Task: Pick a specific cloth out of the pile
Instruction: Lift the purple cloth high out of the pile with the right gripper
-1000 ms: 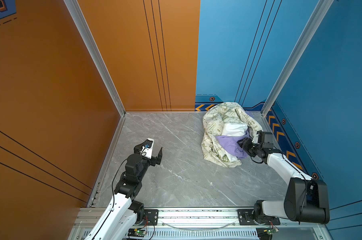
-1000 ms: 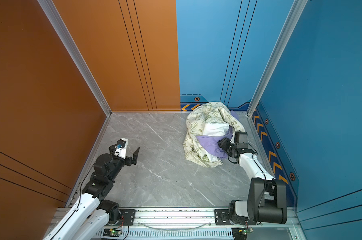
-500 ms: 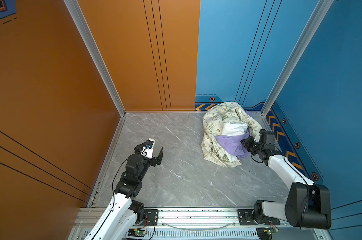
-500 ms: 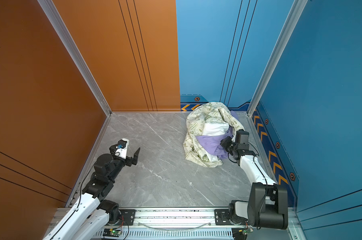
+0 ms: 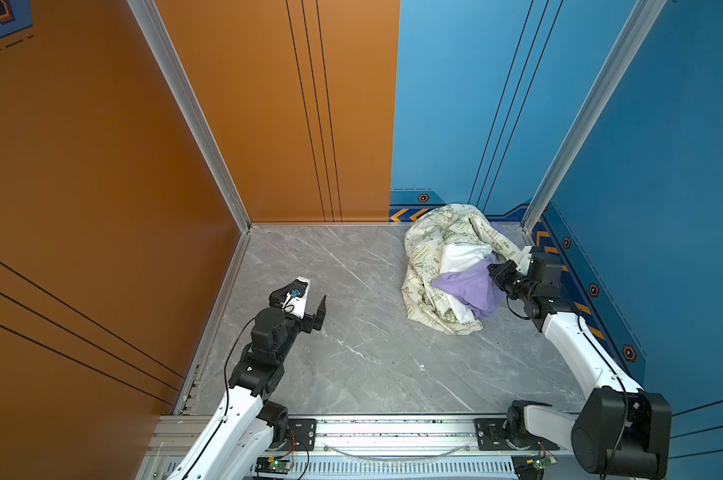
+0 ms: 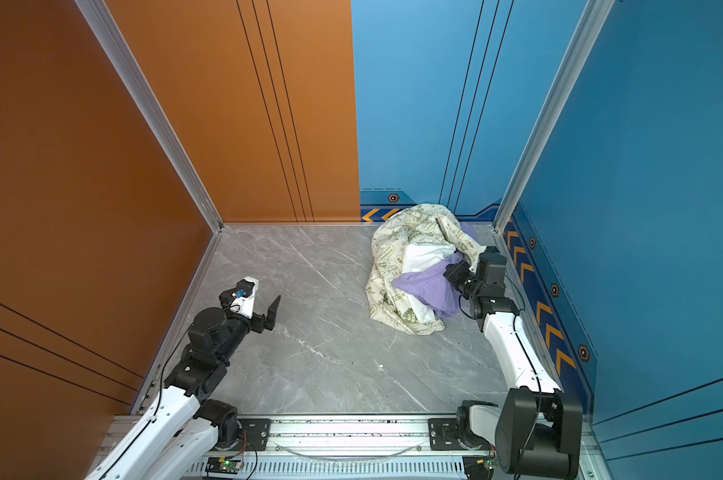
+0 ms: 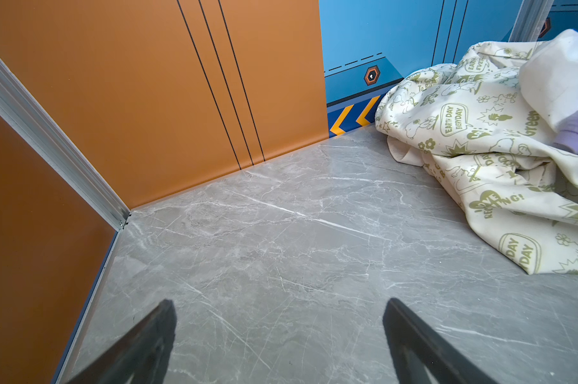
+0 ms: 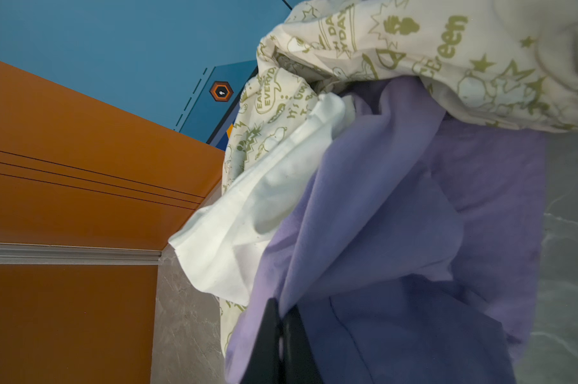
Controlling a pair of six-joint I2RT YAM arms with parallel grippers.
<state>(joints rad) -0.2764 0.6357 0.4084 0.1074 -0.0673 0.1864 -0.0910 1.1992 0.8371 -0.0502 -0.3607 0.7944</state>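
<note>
the cloth [image 5: 467, 286] (plain lavender) lies on the pile [image 5: 428, 249], on the pile's side facing the arm bases. It is draped over the white cloth [image 5: 461, 255] and tucked under a fold of the cream printed cloth [image 8: 447, 50].

right gripper [image 5: 494, 272] is at the pile's right edge. In the right wrist view its tips [image 8: 281, 312] are pressed together, pinching a lavender fold. The cloth is not lifted clear; it touches the pile all round.

left gripper [image 7: 280, 304] is well left of the pile, over bare grey marble tabletop [image 5: 351, 340]. Jaws spread wide, nothing between them.

The pile's far side sits against the blue wall [image 5: 455, 124].
</note>
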